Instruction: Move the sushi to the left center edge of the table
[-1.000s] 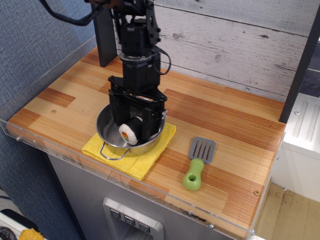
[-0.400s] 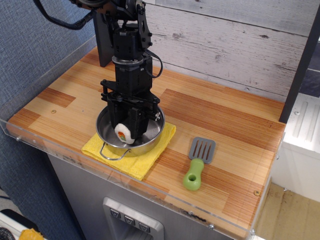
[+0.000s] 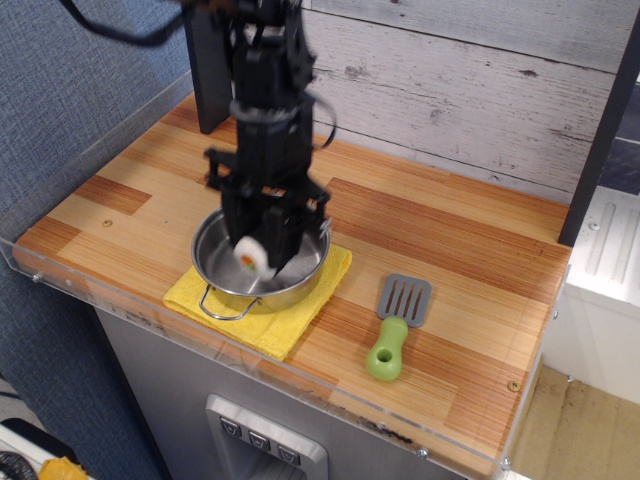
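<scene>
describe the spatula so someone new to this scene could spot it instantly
Start at the wooden table and find the yellow cloth near its front edge, with the steel pot on it. To the right of the cloth, lying flat on the bare wood, is the spatula. It is the only thing with a grey slotted blade and a short lime-green handle with a hole at its end.

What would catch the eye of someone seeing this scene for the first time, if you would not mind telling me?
The black gripper stands out first, shut on the small sushi and holding it over the steel pot near the table's front edge. The pot sits on a bright yellow cloth. To the right, apart from both, a spatula with a green handle lies flat on the wood.
</scene>
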Controlling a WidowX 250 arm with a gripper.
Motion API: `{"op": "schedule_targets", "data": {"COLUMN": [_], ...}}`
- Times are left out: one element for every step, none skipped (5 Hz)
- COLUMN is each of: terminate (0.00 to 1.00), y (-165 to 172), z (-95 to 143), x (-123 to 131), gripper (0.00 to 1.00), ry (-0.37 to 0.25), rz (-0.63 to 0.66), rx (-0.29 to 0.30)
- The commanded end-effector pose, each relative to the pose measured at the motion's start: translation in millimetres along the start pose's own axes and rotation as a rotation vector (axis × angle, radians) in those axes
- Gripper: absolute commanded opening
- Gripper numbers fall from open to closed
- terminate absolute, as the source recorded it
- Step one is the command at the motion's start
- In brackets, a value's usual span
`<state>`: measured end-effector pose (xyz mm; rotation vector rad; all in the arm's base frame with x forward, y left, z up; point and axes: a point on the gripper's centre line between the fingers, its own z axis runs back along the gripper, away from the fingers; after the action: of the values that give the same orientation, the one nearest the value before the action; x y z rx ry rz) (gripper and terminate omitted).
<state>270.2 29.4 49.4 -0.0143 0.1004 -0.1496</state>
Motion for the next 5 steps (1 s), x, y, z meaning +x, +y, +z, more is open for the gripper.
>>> {"op": "schedule_targets", "data": {"terminate": [0.00, 0.00, 0.00, 0.00, 0.00], "y": [-2.8, 23.5, 57.3, 80.5, 98.2], "z": [76.4, 76.7, 63.9, 47.9, 37.8], "x": [-27.8, -39.0, -48.3, -42.1, -29.3], "gripper": [0.00, 0.00, 0.00, 0.00, 0.00], "ry": [-0.264, -0.246, -0.199, -0.180, -0.159], "rz": [0.097, 0.167, 0.257, 0.261, 0.186], "rx": [0.103, 0.133, 0.136, 0.102, 0.061]}}
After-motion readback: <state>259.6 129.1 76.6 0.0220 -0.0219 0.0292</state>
